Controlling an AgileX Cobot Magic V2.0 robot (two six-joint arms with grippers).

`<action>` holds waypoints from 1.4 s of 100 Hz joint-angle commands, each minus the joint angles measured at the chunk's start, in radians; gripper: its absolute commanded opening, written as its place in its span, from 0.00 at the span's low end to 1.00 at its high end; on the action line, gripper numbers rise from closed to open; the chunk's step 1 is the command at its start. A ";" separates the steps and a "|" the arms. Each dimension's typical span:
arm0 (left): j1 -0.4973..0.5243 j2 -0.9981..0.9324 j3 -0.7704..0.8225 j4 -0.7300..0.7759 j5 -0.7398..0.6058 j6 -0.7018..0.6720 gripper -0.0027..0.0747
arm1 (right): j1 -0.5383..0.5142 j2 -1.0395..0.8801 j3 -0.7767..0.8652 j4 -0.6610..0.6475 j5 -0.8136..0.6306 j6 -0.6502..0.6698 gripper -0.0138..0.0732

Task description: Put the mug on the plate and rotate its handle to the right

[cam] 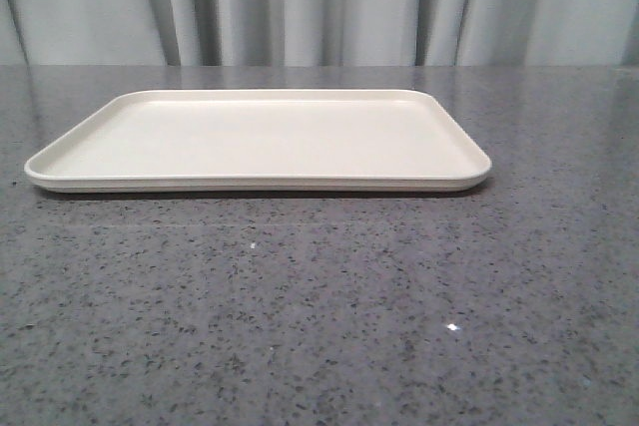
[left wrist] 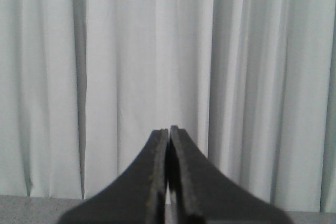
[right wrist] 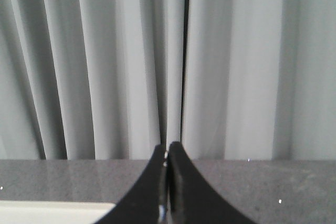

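Note:
The cream-white rectangular plate lies flat on the grey speckled table in the front view, with nothing on it. A corner of it also shows in the right wrist view. The mug and its handle are out of view in every frame. My left gripper is shut and empty, pointing at the curtain. My right gripper is shut and empty, pointing over the table toward the curtain. Neither gripper shows in the front view.
The grey speckled table stretches in front of and around the plate. A pale pleated curtain hangs behind the table's far edge.

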 commanded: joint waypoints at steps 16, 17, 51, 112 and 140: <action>0.002 0.214 -0.344 0.022 0.129 0.000 0.01 | 0.002 0.200 -0.327 -0.056 0.080 -0.100 0.04; 0.002 0.227 -0.354 0.032 0.143 0.000 0.01 | 0.002 0.210 -0.335 -0.056 0.086 -0.103 0.05; 0.002 0.507 -0.729 0.063 0.445 0.055 0.26 | 0.002 0.320 -0.523 -0.056 0.138 -0.136 0.60; 0.002 0.581 -0.835 0.089 0.497 0.051 0.59 | 0.002 0.318 -0.523 -0.061 0.123 -0.135 0.65; 0.002 0.636 -1.005 0.082 0.674 0.049 0.59 | 0.002 0.318 -0.523 -0.061 0.123 -0.135 0.65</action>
